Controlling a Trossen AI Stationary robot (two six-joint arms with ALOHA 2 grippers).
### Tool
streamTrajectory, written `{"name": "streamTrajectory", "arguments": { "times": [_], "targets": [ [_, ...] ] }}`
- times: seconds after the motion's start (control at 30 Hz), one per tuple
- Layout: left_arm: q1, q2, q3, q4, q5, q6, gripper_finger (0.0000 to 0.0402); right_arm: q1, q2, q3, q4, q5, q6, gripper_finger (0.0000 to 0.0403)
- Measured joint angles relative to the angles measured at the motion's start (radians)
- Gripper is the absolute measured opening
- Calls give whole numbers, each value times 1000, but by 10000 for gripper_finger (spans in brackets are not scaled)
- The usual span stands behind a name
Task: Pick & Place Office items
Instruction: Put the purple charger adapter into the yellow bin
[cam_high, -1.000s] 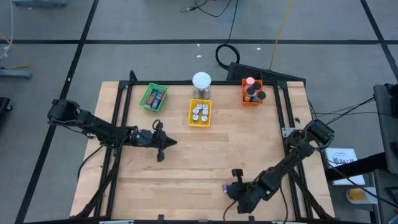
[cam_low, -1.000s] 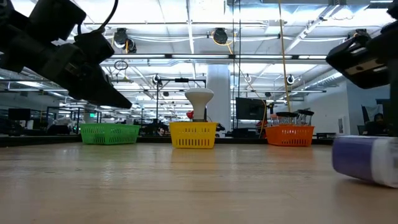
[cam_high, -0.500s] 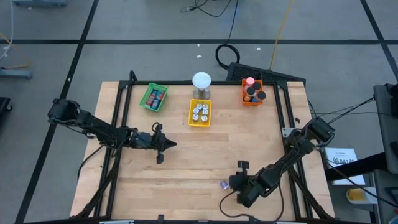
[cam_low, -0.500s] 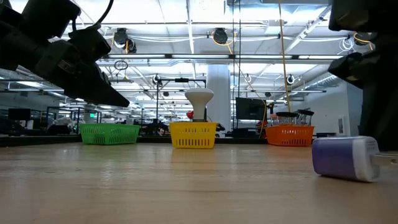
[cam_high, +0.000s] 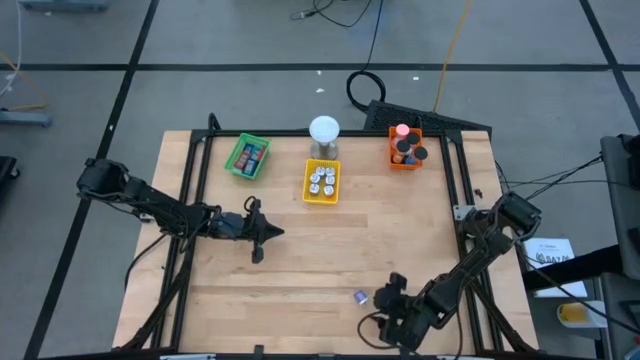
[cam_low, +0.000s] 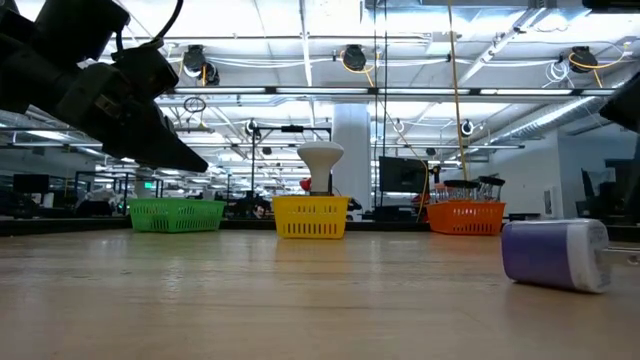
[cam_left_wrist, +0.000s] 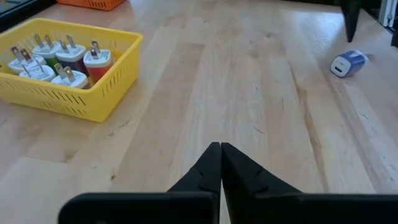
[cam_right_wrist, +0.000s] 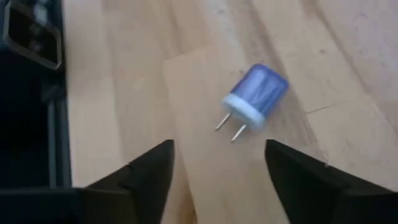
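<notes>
A small blue charger plug (cam_high: 359, 296) with a white face and two prongs lies on its side on the wooden table near the front edge; it also shows in the right wrist view (cam_right_wrist: 256, 96) and the low view (cam_low: 555, 254). My right gripper (cam_right_wrist: 219, 146) is open just to the right of the plug (cam_high: 387, 298), prongs pointing toward it, touching nothing. My left gripper (cam_high: 278, 231) hovers shut and empty above the table's left middle (cam_left_wrist: 220, 147). Other office items fill the trays at the back.
Along the far edge stand a green tray (cam_high: 247, 156), a yellow tray (cam_high: 321, 182) with several white plugs (cam_left_wrist: 62, 62), and an orange tray (cam_high: 405, 148). A white-domed cylinder (cam_high: 324, 135) stands behind the yellow tray. The table's middle is bare wood.
My right gripper has opened beside the blue plug. The plug has settled on its side on the table, a little left of where it was.
</notes>
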Motion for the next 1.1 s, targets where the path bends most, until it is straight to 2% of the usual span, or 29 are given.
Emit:
{"name": "streamTrajectory", "arguments": {
  "times": [0.17, 0.33, 0.67, 0.93, 1.1],
  "targets": [
    [-1, 0, 0, -1, 0, -6, 6, 1, 17, 0, 39, 65, 31, 301],
    [-1, 0, 0, -1, -2, -5, 6, -6, 80, 0, 109, 87, 48, 312],
    [-1, 0, 0, -2, -20, -9, 6, -10, 121, 0, 148, 232, 76, 280],
    [-1, 0, 0, -2, -27, -10, 6, -31, 148, 0, 133, 236, 81, 263],
    [-1, 0, 0, -2, -27, -9, 6, -47, 172, 1, 96, 196, 81, 250]
  ]
}}
